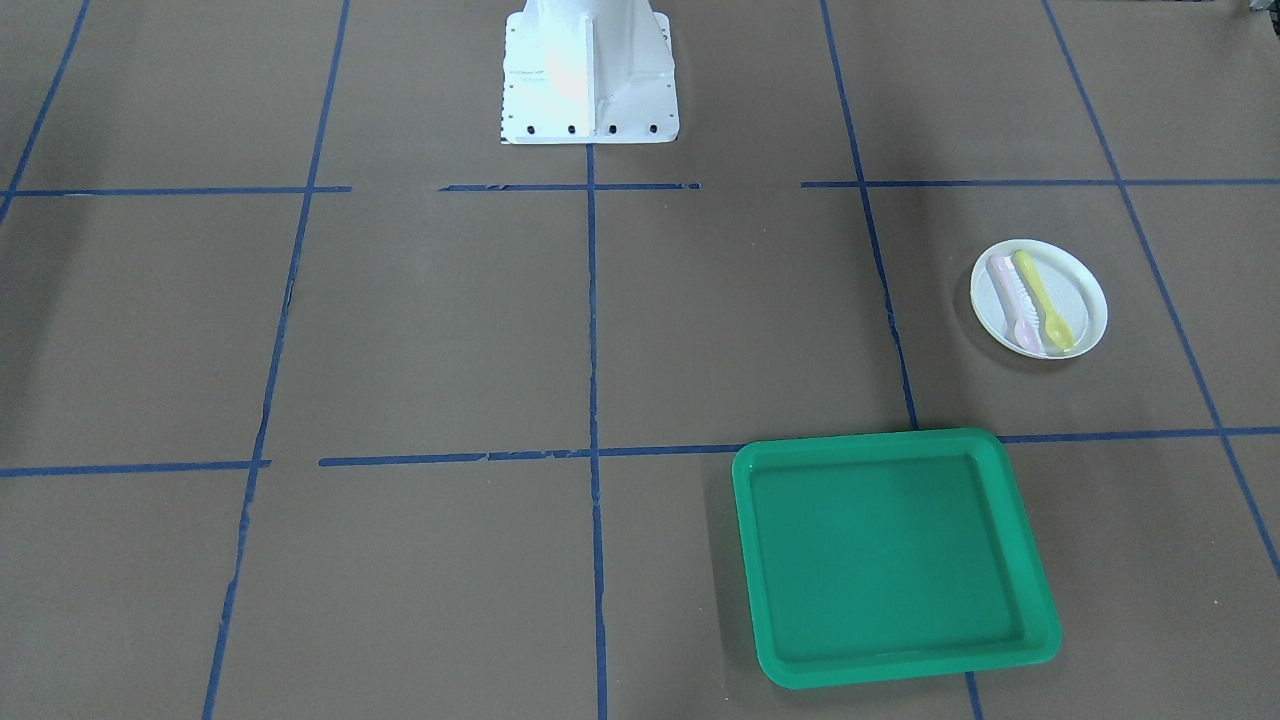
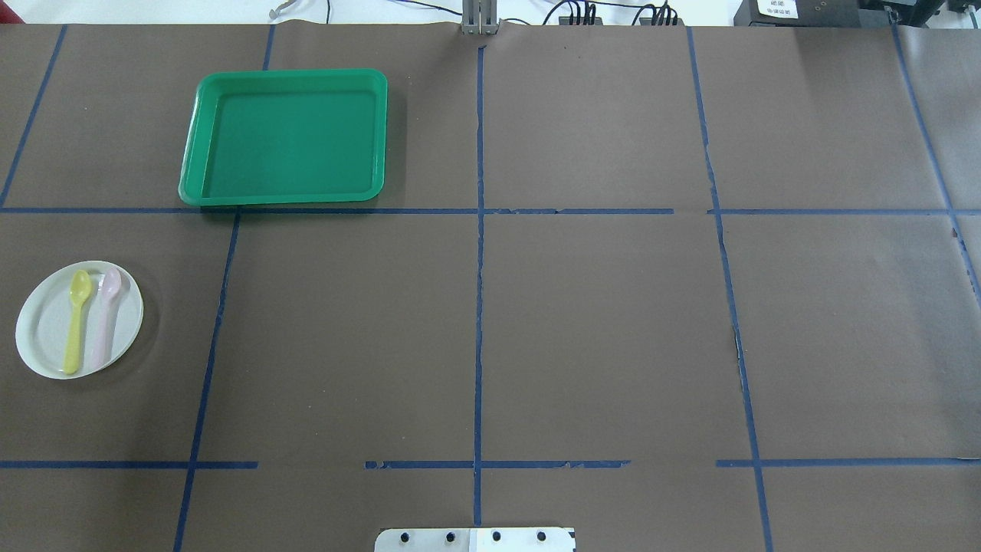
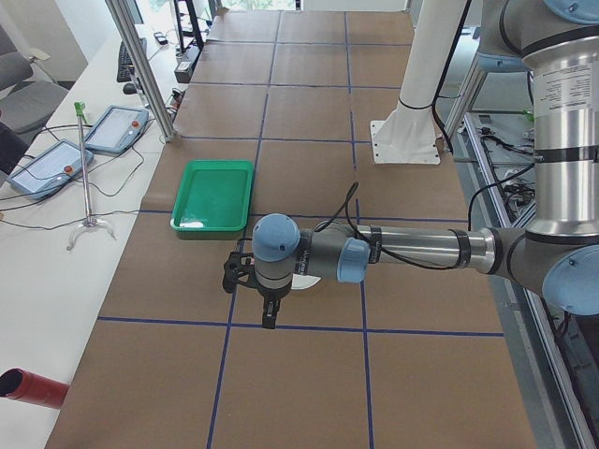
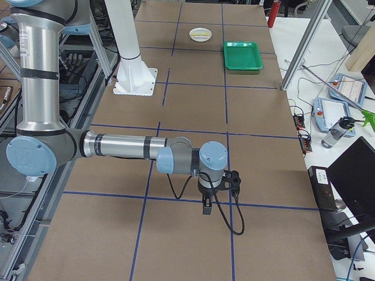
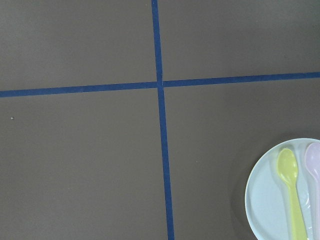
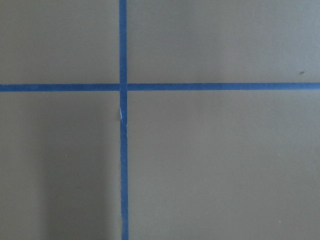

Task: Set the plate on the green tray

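A white plate (image 1: 1082,292) lies on the brown table, holding a yellow spoon (image 1: 1045,300) and a pink spoon (image 1: 1012,300). It also shows in the overhead view (image 2: 42,330) at the far left and in the left wrist view (image 5: 265,200) at the lower right. The green tray (image 1: 890,550) is empty and lies apart from the plate; in the overhead view the tray (image 2: 287,138) is at the back left. My left gripper (image 3: 269,316) hangs above the table beside the plate. My right gripper (image 4: 206,208) hangs over bare table far from both. I cannot tell whether either is open.
The white robot pedestal (image 1: 588,70) stands mid-table. Blue tape lines (image 2: 479,307) grid the brown table cover. An operators' bench with tablets (image 3: 47,168) and a metal post (image 3: 140,65) borders the far side.
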